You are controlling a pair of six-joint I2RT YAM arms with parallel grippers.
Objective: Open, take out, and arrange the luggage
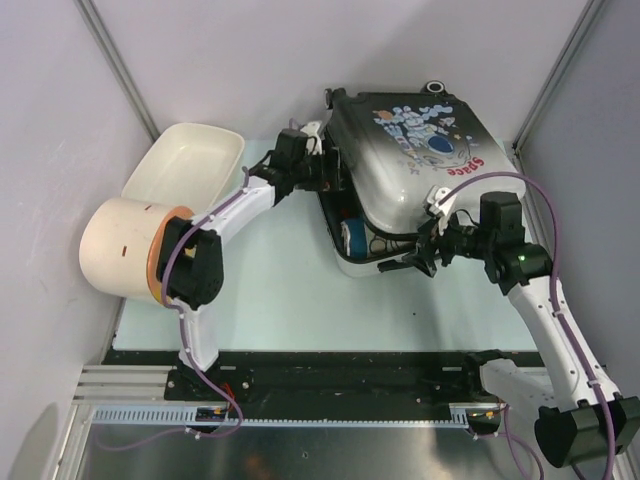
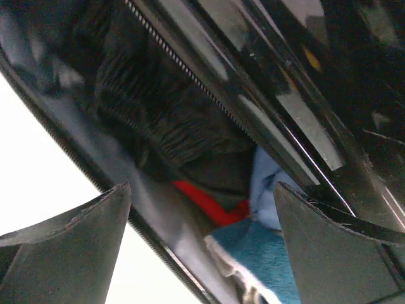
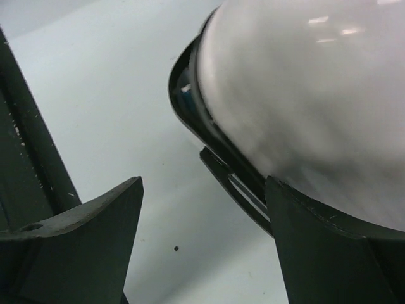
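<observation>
The luggage (image 1: 420,150), a white-to-black hard-shell suitcase with an astronaut print, lies at the back right with its lid ajar along the near-left side. My left gripper (image 1: 328,172) is open at the case's left rim. In the left wrist view its jaws (image 2: 201,187) face the gap, where dark lining (image 2: 158,120), a red cloth (image 2: 209,202) and a teal cloth (image 2: 266,253) show. My right gripper (image 1: 415,255) is open at the case's near edge. In the right wrist view (image 3: 202,180) one finger rests beside the white shell (image 3: 304,82).
A cream plastic tub (image 1: 190,160) stands at the back left. A cream cylinder with an orange end (image 1: 120,250) lies in front of it, beside the left arm. Grey walls close in the left, back and right sides.
</observation>
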